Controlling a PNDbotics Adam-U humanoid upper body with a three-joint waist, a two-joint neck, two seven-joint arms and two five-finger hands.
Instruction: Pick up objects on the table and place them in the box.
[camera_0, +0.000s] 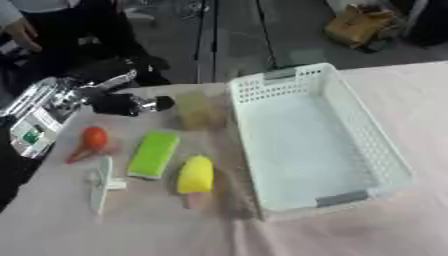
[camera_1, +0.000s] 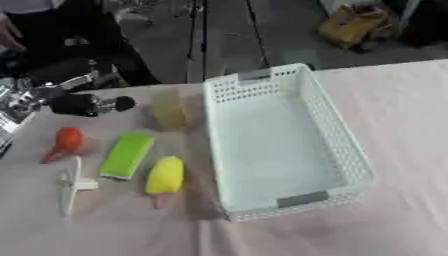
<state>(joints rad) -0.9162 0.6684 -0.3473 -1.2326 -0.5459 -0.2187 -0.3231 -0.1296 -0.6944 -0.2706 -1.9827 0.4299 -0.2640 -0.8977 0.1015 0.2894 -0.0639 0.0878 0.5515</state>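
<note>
On the table's left side: five small things lie beside the box, all outside it.
Table (camera_0: 367, 235): pale pink cloth.
Box (camera_0: 367, 125): white perforated basket, right of the things, nothing visible inside.
Orange thing (camera_0: 92, 137): round, with a red tail, farthest left.
Green block (camera_0: 154, 154): just right of the orange thing.
Yellow popsicle (camera_0: 196, 175): near the box's lower left corner.
White tool (camera_0: 103, 184): below the orange thing.
Tan block (camera_0: 195, 112): upright, close to the box's left wall.
Left hand (camera_0: 122, 104): above the table's left edge, beside the tan block; cannot tell whether its fingers are curled.
Right hand: out of sight.
</note>
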